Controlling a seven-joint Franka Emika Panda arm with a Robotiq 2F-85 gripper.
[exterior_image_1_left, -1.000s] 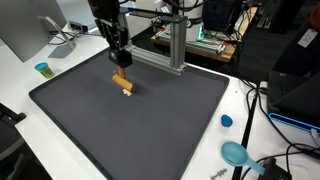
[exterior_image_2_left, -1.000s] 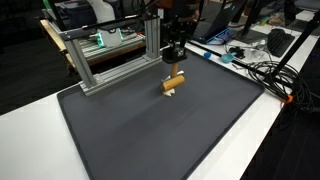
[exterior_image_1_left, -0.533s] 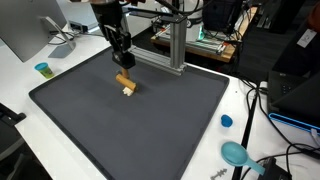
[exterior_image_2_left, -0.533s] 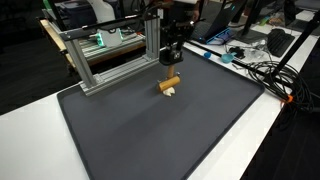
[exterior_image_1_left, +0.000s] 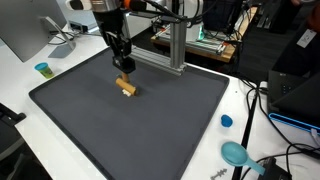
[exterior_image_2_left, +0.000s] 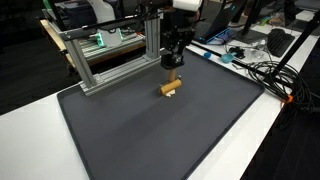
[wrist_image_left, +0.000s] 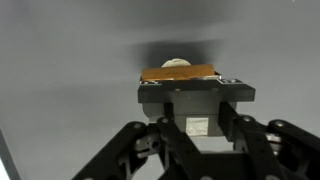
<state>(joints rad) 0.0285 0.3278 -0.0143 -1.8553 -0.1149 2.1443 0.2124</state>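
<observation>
While the tool holds the small brown roller low at the surface, the sound way to work is slowly and straight. It should stay closed on the roller's black mount, and any sideways drift near the dark surface would likely nudge so light a piece askew.

In the wrist view the fingers look partly open, with the roller's black mount held between them. They would have to spread wider before they could let go of the roller.

In both exterior views the roller is held by its mount in the tool, down on a pale piece. In the wrist view the roller sits crosswise beyond the tool's tips, with a pale rounded bit peeping out behind it.

The aluminium frame stands near, at the surface's far edge, at about 2 o'clock from the roller. A blue cap lies well apart, off the mat.
</observation>
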